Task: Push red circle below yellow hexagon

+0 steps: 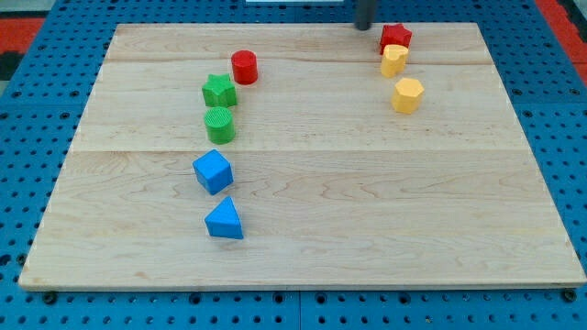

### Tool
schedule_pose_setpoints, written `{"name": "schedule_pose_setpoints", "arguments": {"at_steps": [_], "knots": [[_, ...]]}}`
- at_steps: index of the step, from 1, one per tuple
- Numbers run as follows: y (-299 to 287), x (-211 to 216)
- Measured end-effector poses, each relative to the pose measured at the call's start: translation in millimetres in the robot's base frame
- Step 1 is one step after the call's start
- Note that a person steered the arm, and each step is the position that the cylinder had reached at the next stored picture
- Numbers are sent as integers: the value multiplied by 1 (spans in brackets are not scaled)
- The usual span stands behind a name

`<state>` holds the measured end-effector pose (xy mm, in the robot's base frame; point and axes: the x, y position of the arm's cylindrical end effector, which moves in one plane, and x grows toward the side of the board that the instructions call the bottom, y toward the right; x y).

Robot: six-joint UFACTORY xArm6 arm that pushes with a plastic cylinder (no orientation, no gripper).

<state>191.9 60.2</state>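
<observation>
The red circle (244, 66) stands at the upper left of the wooden board (367, 183), just up and right of the green star (218, 90). The yellow hexagon (407, 94) lies at the upper right, below a second yellow block (393, 60) and a red star (395, 38). My tip (364, 27) is at the view's top edge, just left of the red star and far right of the red circle.
A green cylinder (219, 125) sits below the green star. A blue cube (213, 171) and a blue triangular block (225, 220) lie lower on the left. Blue pegboard surrounds the board.
</observation>
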Motion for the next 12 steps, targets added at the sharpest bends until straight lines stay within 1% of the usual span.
{"name": "schedule_pose_setpoints", "arguments": {"at_steps": [1,2,3,4,5,6,7,8,9,10,12], "knots": [[-103,8],[-114,53],[-122,60],[-152,56],[-135,89],[-79,131],[-62,149],[-84,124],[-98,162],[-83,198],[15,226]]}}
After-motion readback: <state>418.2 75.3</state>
